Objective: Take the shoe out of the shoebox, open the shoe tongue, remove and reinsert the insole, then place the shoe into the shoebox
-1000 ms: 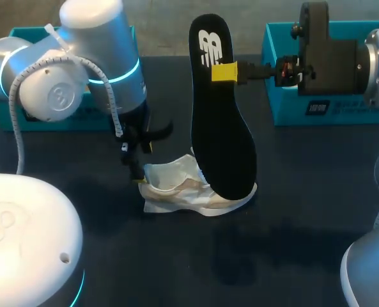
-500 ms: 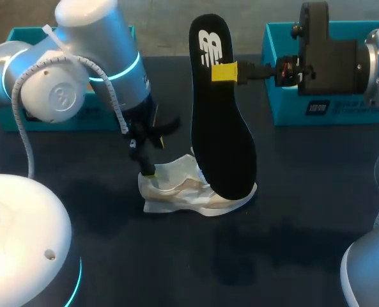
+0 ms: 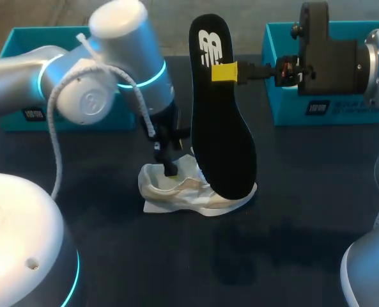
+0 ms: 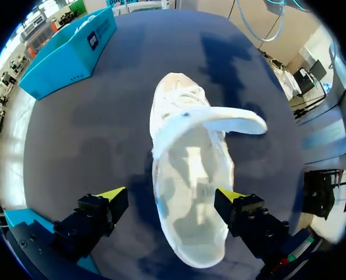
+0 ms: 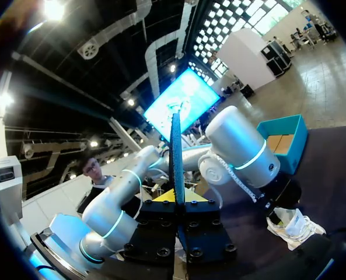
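2 arms engaged: the left over the shoe, the right holding the insole aloft.

Shoe [image 3: 189,192]: white, on its sole near the middle of the table [image 3: 291,211], outside both boxes.

Insole [image 3: 221,128]: black, held high, with its lower end well above the shoe. They do not touch.

Right gripper [image 3: 224,71]: pressed together on the insole's upper part, pinching it from 2 sides.

Left gripper [image 3: 170,167]: spread, 1 finger on each side of the shoe's rear half, neither pad seen touching.

Boxes: left teal box [image 3: 29,37] at the far left corner, right teal box [image 3: 285,109] at the far right corner.

Step in hand: judged to be reinsertion, since the insole is out and the shoe is not yet refilled.

Next move calls for: the left gripper to close and steady the shoe, then the right to tilt the insole toe-first into the opening with the tongue kept clear.

Left wrist view only: shows the gap at each of the fingertips [image 4: 111,193] and the open mouth. A white flap [image 4: 219,121] lies across it, probably the tongue, though the view is poor.

Right wrist view only: shows the insole edge-on between the yellow tips, which confirms the pinch.
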